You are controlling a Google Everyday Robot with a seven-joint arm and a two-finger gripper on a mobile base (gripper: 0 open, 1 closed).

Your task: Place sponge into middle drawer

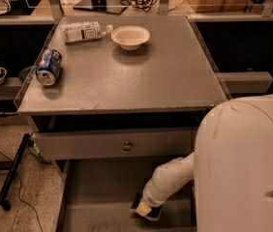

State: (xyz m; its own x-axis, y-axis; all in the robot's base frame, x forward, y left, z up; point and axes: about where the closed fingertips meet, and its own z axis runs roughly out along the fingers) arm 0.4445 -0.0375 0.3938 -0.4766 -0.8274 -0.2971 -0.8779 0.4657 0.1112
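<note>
The middle drawer [95,192] is pulled out below the cabinet, its flat grey floor seen from above. My white arm reaches down into it from the right. The gripper [149,203] is at the arm's end, low over the drawer floor near its front right, mostly hidden by the wrist. The sponge [144,210], yellow foam with a dark face, shows right under the gripper's end, at or just above the drawer floor.
On the cabinet top stand a white bowl [130,36], a lying plastic bottle [84,32] and a blue can [48,67]. A shut drawer front with a round knob [127,145] sits above the open drawer. My white body [245,168] fills the right side. A black rod [11,173] lies on the floor at left.
</note>
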